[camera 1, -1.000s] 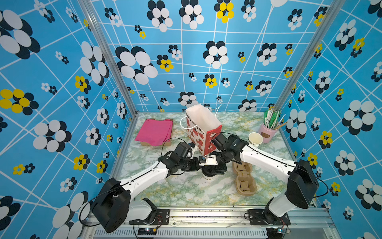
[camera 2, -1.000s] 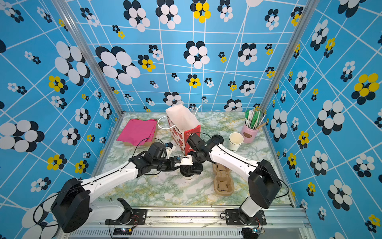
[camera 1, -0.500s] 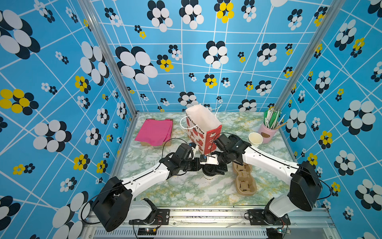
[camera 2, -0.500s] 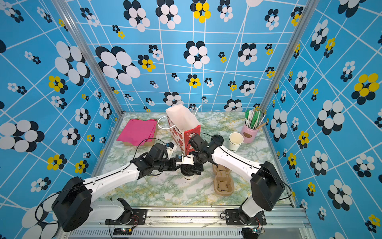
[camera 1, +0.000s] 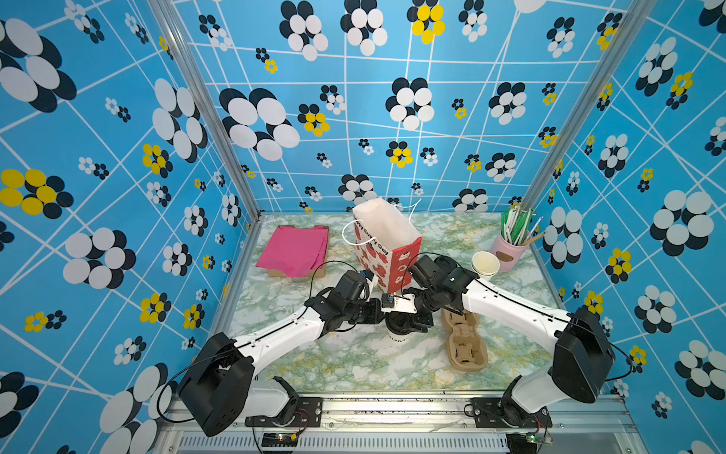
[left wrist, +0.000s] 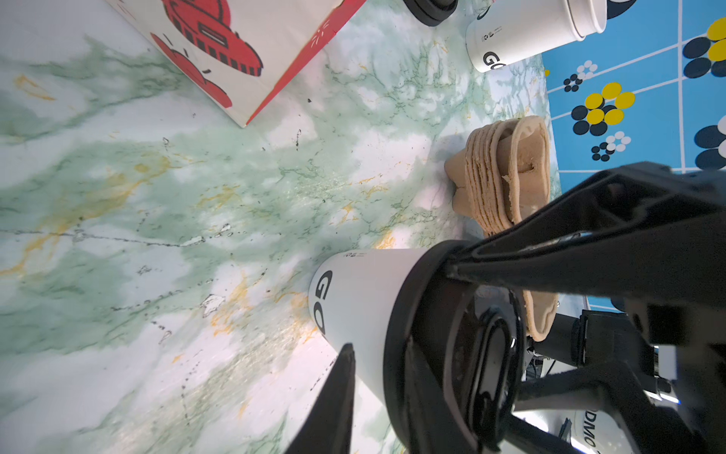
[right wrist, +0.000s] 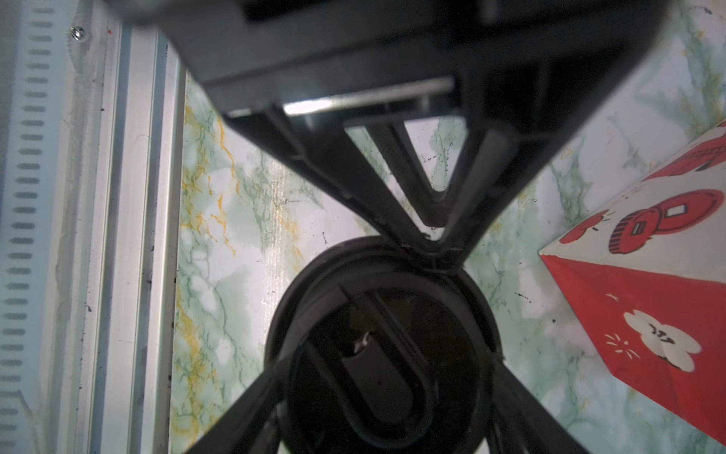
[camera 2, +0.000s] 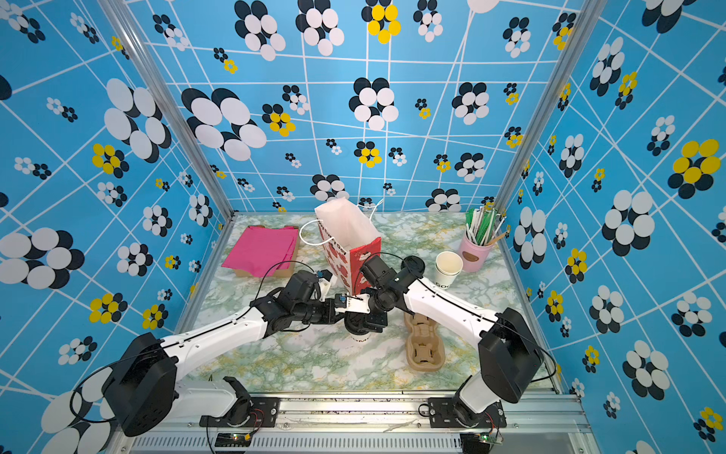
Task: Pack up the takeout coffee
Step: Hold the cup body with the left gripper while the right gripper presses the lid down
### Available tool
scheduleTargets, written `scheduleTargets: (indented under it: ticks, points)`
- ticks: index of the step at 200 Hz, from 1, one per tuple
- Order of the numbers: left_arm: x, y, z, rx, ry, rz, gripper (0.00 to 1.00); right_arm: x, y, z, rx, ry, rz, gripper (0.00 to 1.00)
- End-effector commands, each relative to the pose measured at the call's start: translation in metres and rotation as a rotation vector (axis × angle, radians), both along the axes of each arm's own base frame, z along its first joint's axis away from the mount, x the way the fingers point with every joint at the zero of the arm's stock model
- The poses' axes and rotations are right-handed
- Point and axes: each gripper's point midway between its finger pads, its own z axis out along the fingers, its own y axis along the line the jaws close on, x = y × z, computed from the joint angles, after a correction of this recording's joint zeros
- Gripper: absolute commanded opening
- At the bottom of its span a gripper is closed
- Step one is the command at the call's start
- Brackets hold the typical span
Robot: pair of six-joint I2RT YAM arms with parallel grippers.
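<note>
The takeout coffee (left wrist: 361,306) stands upright on the marble-patterned desk (camera 1: 353,365) with its black lid on. It is just in front of the red-and-white paper bag (camera 1: 387,251), off the bag's near red corner and not touching it. Both hands meet at its top. The right hand (camera 1: 410,324) hangs over it from above. In the right wrist view its fingers (right wrist: 243,408) stand wide apart with the round lid between them, each laid against the lid's rim, so this hand grips the coffee by its top. The left hand (camera 1: 387,316) reaches in slanting down from the side, with one finger (left wrist: 338,401) lying beside the white cup wall just under the lid. I cannot tell whether this hand pinches the rim or only sits against it. A stack of brown cup carriers (camera 1: 463,342) also lies in front of the bag, toward the right arm and apart from the coffee.
</note>
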Motion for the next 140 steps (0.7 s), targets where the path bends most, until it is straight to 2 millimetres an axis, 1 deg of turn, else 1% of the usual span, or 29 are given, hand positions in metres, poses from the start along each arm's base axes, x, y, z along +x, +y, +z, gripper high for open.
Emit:
scheduleTargets:
  ticks: [1,18,60,87,114,140]
  points:
    - [-0.013,-0.014,0.029,-0.084,0.017,-0.076,0.30,-0.033,-0.053,-0.070,-0.297,0.153,0.002,0.74]
    - [-0.012,-0.017,0.038,-0.111,0.003,-0.087,0.32,-0.032,-0.053,-0.070,-0.294,0.151,0.000,0.74]
    - [-0.016,-0.020,0.033,-0.130,0.036,-0.099,0.33,-0.032,-0.053,-0.070,-0.292,0.149,-0.004,0.75]
    - [-0.016,-0.023,0.039,-0.168,0.026,-0.104,0.34,-0.032,-0.053,-0.070,-0.292,0.151,-0.005,0.75]
    - [-0.014,-0.028,0.049,-0.198,0.006,-0.117,0.35,-0.032,-0.053,-0.071,-0.292,0.152,-0.007,0.75]
    - [-0.014,-0.028,0.044,-0.185,0.018,-0.119,0.37,-0.031,-0.053,-0.071,-0.291,0.151,-0.008,0.76]
